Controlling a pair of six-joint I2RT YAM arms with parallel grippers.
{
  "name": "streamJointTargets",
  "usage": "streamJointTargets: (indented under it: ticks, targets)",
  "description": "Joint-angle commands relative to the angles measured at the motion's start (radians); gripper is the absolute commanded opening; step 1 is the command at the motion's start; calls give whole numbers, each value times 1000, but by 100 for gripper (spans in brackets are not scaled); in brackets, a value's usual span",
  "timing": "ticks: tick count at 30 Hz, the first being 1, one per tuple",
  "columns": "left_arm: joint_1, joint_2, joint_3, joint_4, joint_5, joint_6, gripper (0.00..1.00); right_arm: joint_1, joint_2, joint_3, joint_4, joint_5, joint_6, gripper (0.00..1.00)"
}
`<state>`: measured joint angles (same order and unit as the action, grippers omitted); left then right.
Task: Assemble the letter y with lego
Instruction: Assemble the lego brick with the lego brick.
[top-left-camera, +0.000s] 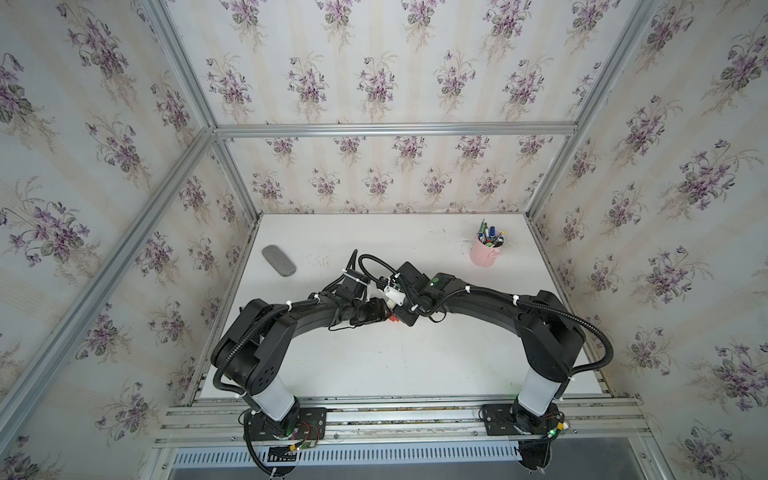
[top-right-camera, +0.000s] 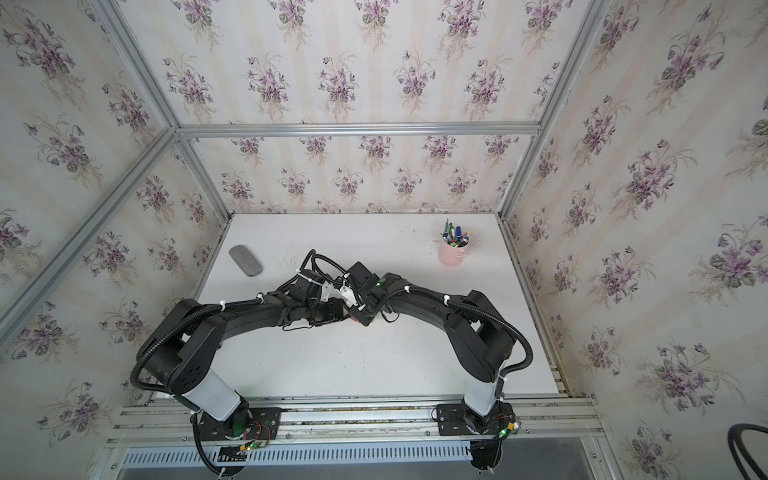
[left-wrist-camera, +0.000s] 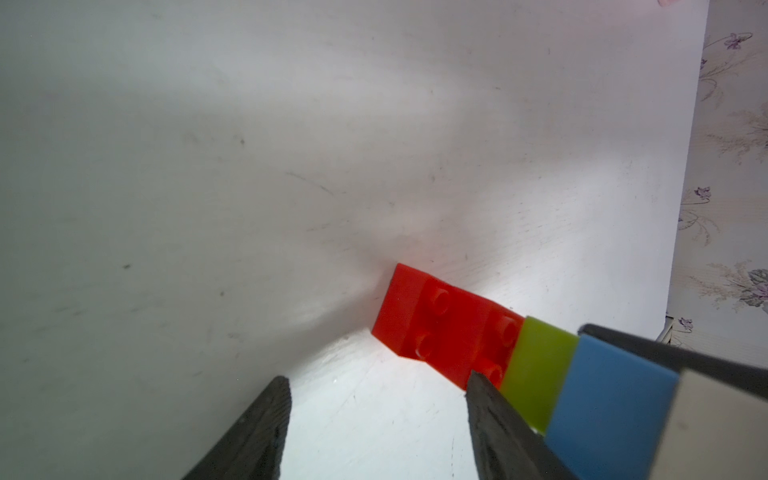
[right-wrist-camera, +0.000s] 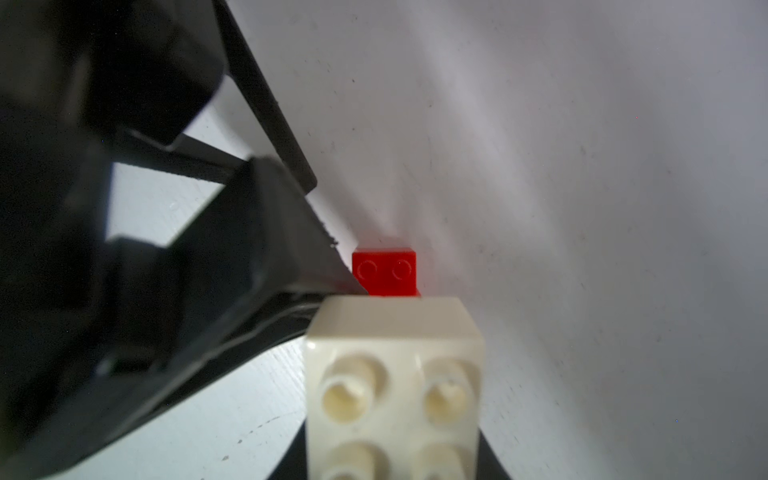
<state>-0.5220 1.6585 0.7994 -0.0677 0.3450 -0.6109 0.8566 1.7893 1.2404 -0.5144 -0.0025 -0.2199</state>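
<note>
Clenched the right jaws on the cream-white brick (right-wrist-camera: 394, 332), studs turned toward the wrist camera, with one right finger (left-wrist-camera: 685, 357) lying along the blue brick (left-wrist-camera: 611, 407) as well. Held three joined lego pieces that way: cream-white nearest the wrist, blue in the middle, lime-green brick (left-wrist-camera: 536, 374) at the outer end. Held that green end right against the studded face of the red brick (left-wrist-camera: 440, 332); could not tell whether seated on the studs or only touching. Showed four red studs to the left wrist camera, two to the right wrist camera past the cream-white edge. Found the red brick flat on the white desk (left-wrist-camera: 208, 166), studs up. Held the left jaws released and parted just beside the red brick, with only desk between the fingers (left-wrist-camera: 249, 436) and one finger close against the green and red sides; could not tell whether touching. Crowded both sets of jaws over the red brick (top-left-camera: 392, 319) (top-right-camera: 353, 319) in both top views, hiding all but a red speck of it. Saw the pink pen cup (top-left-camera: 484, 255) well apart from the red brick, farther from the robot's base and toward its right; saw a grey oblong pad (top-left-camera: 278, 261) well apart from it too, farther back and toward the robot's left.
</note>
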Motion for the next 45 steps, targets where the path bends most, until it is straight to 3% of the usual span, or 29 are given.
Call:
streamJointTargets:
  ticks: [1, 45]
  targets:
    - [1, 11, -7, -89, -78, 12, 68, -1, -1, -2, -37, 9, -25, 20]
    - [1, 11, -6, -89, -75, 11, 68, 2, 79, 88, -101, -3, -32, 20]
